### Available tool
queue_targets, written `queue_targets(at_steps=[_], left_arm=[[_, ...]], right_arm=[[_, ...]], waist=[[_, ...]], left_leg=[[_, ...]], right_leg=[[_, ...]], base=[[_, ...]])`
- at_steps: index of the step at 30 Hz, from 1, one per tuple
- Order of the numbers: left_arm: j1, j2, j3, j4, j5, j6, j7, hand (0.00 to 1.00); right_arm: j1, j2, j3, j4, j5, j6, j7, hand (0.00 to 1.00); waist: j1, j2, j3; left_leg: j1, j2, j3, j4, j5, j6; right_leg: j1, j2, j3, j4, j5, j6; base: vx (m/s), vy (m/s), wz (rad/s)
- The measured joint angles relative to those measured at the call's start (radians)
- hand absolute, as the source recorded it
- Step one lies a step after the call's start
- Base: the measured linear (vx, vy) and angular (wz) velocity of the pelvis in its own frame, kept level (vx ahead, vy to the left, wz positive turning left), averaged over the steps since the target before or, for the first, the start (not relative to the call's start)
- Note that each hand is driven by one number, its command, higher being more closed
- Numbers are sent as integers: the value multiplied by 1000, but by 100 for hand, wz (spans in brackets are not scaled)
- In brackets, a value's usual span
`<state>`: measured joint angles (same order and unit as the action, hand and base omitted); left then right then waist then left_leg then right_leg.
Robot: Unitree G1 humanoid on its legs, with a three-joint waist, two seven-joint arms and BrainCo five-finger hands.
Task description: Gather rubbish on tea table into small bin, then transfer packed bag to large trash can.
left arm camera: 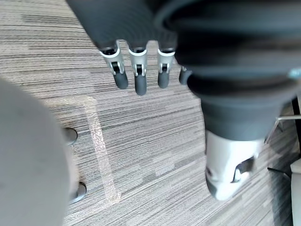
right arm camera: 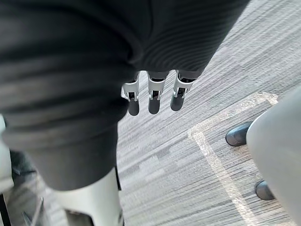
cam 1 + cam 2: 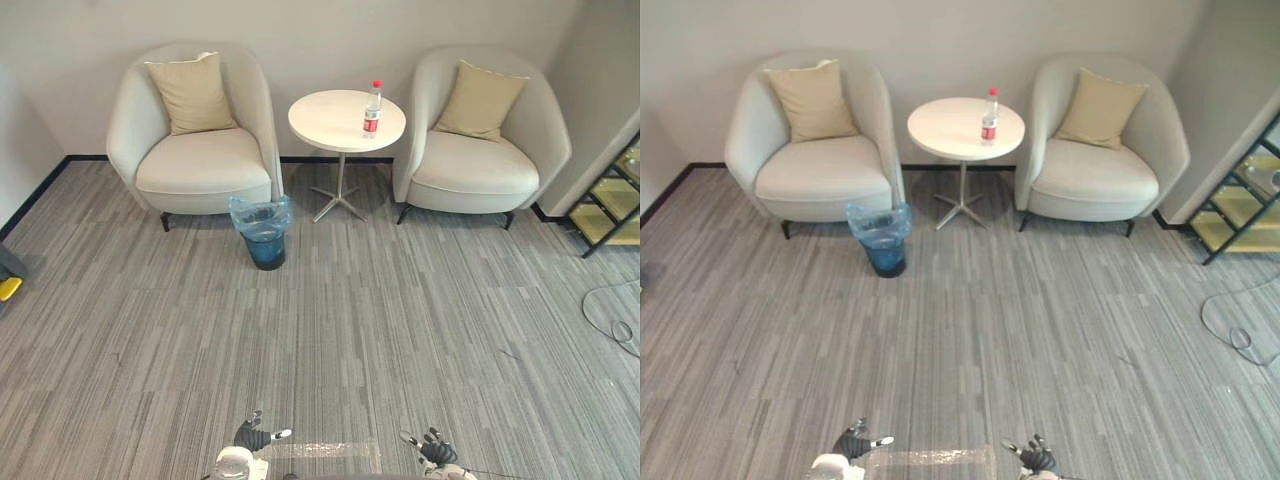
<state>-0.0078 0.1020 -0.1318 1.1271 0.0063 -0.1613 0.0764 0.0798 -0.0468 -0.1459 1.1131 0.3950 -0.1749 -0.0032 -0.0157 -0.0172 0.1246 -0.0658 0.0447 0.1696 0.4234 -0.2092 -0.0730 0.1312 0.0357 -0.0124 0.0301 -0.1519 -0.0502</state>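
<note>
Far left, against the wall: a pale armchair [image 3: 200, 160] with a tan cushion [image 3: 192, 93] on it. Just beside its front corner, down on the grey carpet [image 3: 330, 320]: the small bin [image 3: 264, 240], lined with a blue bag. Next along, between the two chairs: the round white tea table [image 3: 325, 120], with a water bottle [image 3: 372, 110] standing upright near its right edge, red cap and red label. Then a second pale armchair [image 3: 480, 170] with its own tan cushion [image 3: 478, 100]. At the far right edge, part of a dark shelf [image 3: 610, 205].

Down low, well away from the table: the left hand [image 3: 252, 436], fingers [image 1: 138, 75] straight and loose, nothing in it. Beside it, a shiny strip of tape [image 3: 325, 450] on the carpet. Last, the right hand [image 3: 436, 449], fingers [image 2: 154, 96] hanging straight too, spread and empty.
</note>
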Motion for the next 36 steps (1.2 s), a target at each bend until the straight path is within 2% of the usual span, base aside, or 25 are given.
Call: queue_targets(at_steps=[2, 3, 4, 6, 8, 10, 11, 13, 15, 16, 17, 18, 19, 21, 24, 25, 26, 27, 28, 29, 30, 32, 33, 34, 36], left_arm=[[0, -6, 39, -27, -10, -2, 2, 0], [3, -12, 52, -33, -11, -1, 6, 0], [3, -16, 57, -35, -12, -1, 7, 0], [0, -15, 55, -37, -19, -2, 7, 0], [-4, -12, 44, -38, -25, -4, 8, 0], [-12, -11, 16, -36, -29, -4, 9, 0], [-12, -12, 10, -36, -29, -5, 10, 0], [-24, 9, 7, -36, -29, -5, 16, 0], [-29, 19, -4, -34, -30, -3, 19, 0], [-28, 21, -11, -32, -30, 1, 19, 0], [-24, 20, -25, -32, -30, 2, 20, 0], [-24, 20, -39, -29, -30, 2, 21, 0], [-31, 19, -56, -12, -30, 3, 21, 0], [-33, 14, -57, -8, -30, 3, 21, 0], [-42, 9, -52, -7, -30, 2, 22, 0], [-45, 6, -52, -6, -30, 3, 22, 0], [-42, 1, -53, -5, -30, 3, 21, 0], [-30, 1, -53, -6, -29, 3, 19, 0], [-27, -14, -43, 10, -29, 5, 20, 0], [-34, -31, -40, 14, -28, 5, 18, 0], [-47, -57, -27, 14, -28, 2, 18, 0], [-58, -86, 17, 14, -28, 3, 18, 0], [-50, -112, 63, 5, -29, 3, 17, 0], [-39, -121, 78, -4, -29, 2, 16, 0], [-18, -123, 80, -61, -29, -1, 9, 0]], right_arm=[[-1, -5, -1, -5, 11, -3, 0, 0], [-1, -11, -2, -24, 27, -3, -1, 0], [2, -12, -2, -29, 39, -4, -2, 0], [2, -10, -6, -29, 43, -2, -8, 0], [-2, -13, -7, -29, 51, -2, -11, 0], [-2, -13, -6, -29, 65, -2, -16, 0], [-5, -24, 0, -27, 69, -2, -18, 0], [-12, 1, 5, -27, 76, -1, -17, 0], [-30, 11, 2, -28, 75, -1, -15, 0], [-34, 12, 1, -28, 75, -1, -15, 0], [-39, 13, 3, -34, 74, -1, -14, 0], [-45, 10, 3, -38, 70, -3, -10, 0], [-60, 2, 2, -37, 52, -1, -7, 0], [-66, -4, 12, -61, 35, -4, -6, 0], [-76, -10, 33, -77, 27, -6, -5, 0], [-83, -16, 38, -77, 17, -5, -5, 0], [-83, -22, 48, -78, 13, -5, -5, 0], [-68, -25, 61, -75, 4, -4, -6, 0], [-65, -35, 74, -71, -5, -1, -3, 0], [-77, -56, 72, -73, -3, 2, -6, 0], [-85, -73, 70, -75, -3, -1, -7, 0], [-77, -73, 65, -73, -3, 0, -7, 0], [-60, -71, 72, -78, -3, 4, -8, 0], [-53, -69, 72, -80, -3, 5, -9, 0], [-39, -44, 68, -119, -1, 3, -13, 0]], waist=[[4, 1, 22], [4, 19, 24], [2, 24, 24], [3, 23, 25], [4, 21, 25], [7, 28, 22], [16, 20, 24], [18, -10, 18], [25, -31, 22], [23, -36, 23], [20, -33, 24], [22, -30, 28], [22, -21, 43], [15, 7, 60], [8, 9, 60], [2, 12, 62], [-2, 13, 63], [-2, -1, 55], [-2, 13, 51], [3, 49, 53], [-4, 71, 49], [-5, 90, 58], [-7, 94, 65], [-4, 90, 70], [16, 75, 77]], left_leg=[[-79, 36, 38, 198, 7, -8], [-117, 61, 53, 284, -22, 13], [-134, 72, 56, 301, -41, 12], [-186, 74, 62, 251, -61, 15], [-217, 49, 63, 112, -40, 18], [-215, 16, 11, -94, 39, 5], [-211, 5, 1, -108, 124, 15], [-221, -22, 23, -54, 52, 37], [-169, -29, 66, -55, 20, 64], [-133, -34, 77, -74, 10, 75], [-78, -38, 84, -103, -6, 84], [-31, -39, 85, -126, -13, 90], [69, -36, 79, -189, -14, 91], [176, -9, 78, -256, -14, 91], [236, 38, 78, -267, -14, 91], [249, 51, 72, -267, -15, 90], [272, 62, 66, -267, -20, 77], [299, 50, 54, -263, -35, 36], [328, 72, 30, -246, -63, -6], [311, 102, 4, -213, -52, -25], [289, 110, -36, -151, 4, -40], [248, 127, -79, -22, 66, -69], [162, 156, -106, 223, 191, -67], [106, 184, -106, 372, 173, -83], [-26, 221, -52, 564, 65, -54]], right_leg=[[10, -1, 26, 41, -27, -11], [13, -3, 38, 57, -44, -19], [17, -8, 44, 63, -50, -25], [31, -44, 71, 68, -77, -13], [30, -89, 77, 68, -101, 13], [30, -117, 97, 65, -133, 56], [35, -128, 118, 74, -158, 69], [20, -161, 130, 132, -162, 76], [-66, -166, 149, 356, -154, 87], [-116, -167, 156, 478, -134, 120], [-176, -164, 154, 642, -100, 189], [-220, -158, 146, 761, -107, 205], [-273, -162, 68, 881, -138, 161], [-331, -163, -77, 888, -185, 83], [-464, -144, -212, 675, -188, 56], [-496, -128, -219, 585, -153, 50], [-517, -103, -217, 424, -49, 44], [-507, -89, -196, 236, 152, 12], [-513, -78, -185, 267, 237, 2], [-518, -63, -197, 300, 198, -21], [-507, -58, -208, 317, 147, -20], [-447, -49, -228, 303, 112, -24], [-350, -43, -242, 260, 81, -20], [-288, -33, -249, 225, 71, -28], [-145, -19, -258, 163, 31, -34]], base=[[54, -18, -29], [125, 30, -34], [197, 68, -28], [254, 101, -22], [315, 161, -24], [395, 259, -35], [429, 285, -45], [497, 262, -33], [571, 229, -34], [615, 215, -38], [385, 120, -26], [478, 126, -30], [373, 76, -24], [526, 35, -16], [526, -90, 7], [529, -174, 18], [577, -184, 18], [582, -197, 16], [546, -173, 9], [585, -241, 10], [572, -239, 12], [427, -214, 33], [428, -192, 43], [399, -168, 30], [366, -137, 13]])
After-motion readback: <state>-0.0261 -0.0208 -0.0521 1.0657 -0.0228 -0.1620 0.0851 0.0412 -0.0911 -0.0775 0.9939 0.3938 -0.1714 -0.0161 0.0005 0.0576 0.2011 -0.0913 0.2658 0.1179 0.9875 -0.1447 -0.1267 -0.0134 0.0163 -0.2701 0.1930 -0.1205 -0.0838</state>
